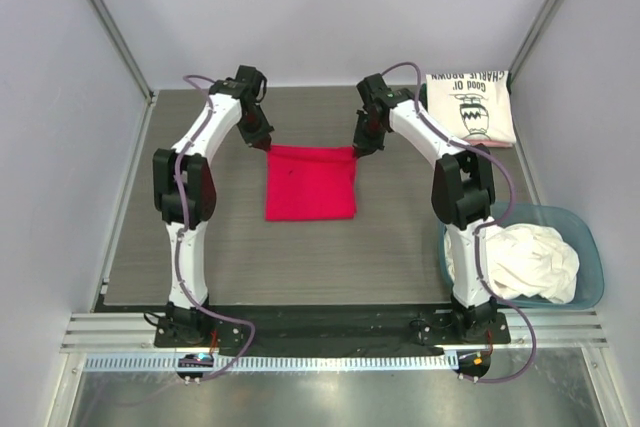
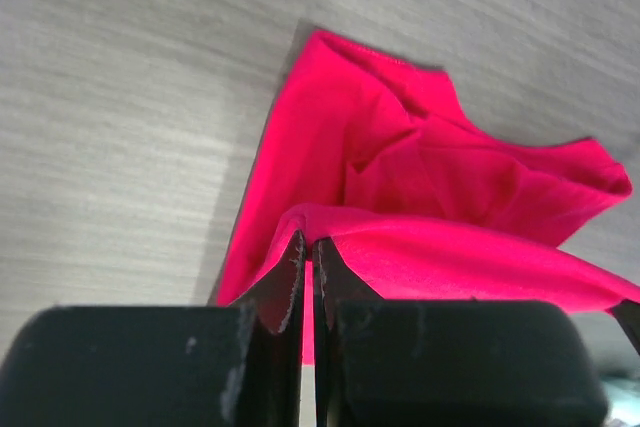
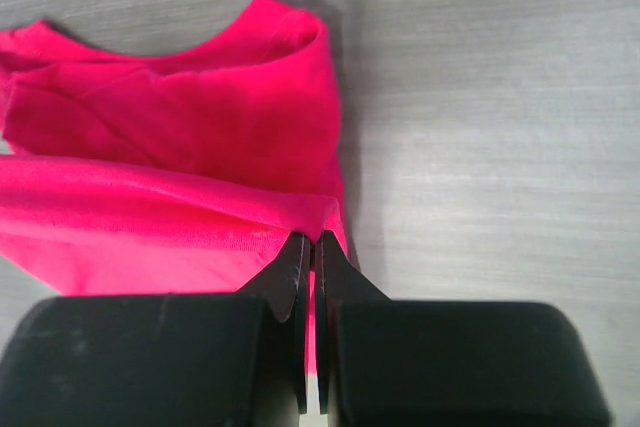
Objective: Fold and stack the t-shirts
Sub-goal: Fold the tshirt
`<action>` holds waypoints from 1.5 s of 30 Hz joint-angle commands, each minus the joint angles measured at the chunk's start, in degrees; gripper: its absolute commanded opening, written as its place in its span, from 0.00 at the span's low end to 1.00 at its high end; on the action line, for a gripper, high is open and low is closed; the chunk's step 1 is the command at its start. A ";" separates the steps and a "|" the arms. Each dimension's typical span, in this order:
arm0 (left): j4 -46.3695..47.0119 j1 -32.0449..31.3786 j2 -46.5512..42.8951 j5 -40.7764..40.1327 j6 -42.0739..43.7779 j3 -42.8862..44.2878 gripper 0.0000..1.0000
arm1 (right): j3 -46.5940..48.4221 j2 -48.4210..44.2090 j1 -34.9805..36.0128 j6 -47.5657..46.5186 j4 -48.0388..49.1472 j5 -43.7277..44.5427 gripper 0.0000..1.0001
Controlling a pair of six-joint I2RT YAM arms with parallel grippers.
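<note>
The red t-shirt [image 1: 310,184] lies as a rough rectangle at the middle of the counter [image 1: 200,247]. Its far edge is raised a little between the two arms. The left gripper [image 1: 267,146] is clamped on the far left corner, fingers together with cloth pinched between them. The right gripper [image 1: 358,150] is clamped the same way on the far right corner. In the wrist views the held edge runs as a smooth band above looser folds.

Bare grey wood-grain counter shows to the left of the shirt, on its near side, and in a narrower strip to its right. A folded cream t-shirt [image 1: 468,107] with black print sits in the far right corner, well apart from the red one. A blue-grey tub [image 1: 578,230] stands beside the right arm's base and holds crumpled white t-shirts [image 1: 530,259]. Pale walls close in the left, far and right sides.
</note>
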 commanded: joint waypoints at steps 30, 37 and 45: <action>-1.22 6.37 -36.23 2.12 4.71 -33.16 0.56 | -38.36 -14.57 2.92 3.24 28.45 -19.14 0.43; -2.19 6.38 -46.09 -0.08 6.38 -43.55 0.56 | -43.63 -14.38 7.04 5.61 32.41 -18.62 0.01; -6.75 6.37 -54.25 -3.67 9.90 -46.98 0.55 | -51.01 -25.88 14.79 9.22 29.96 -15.63 0.63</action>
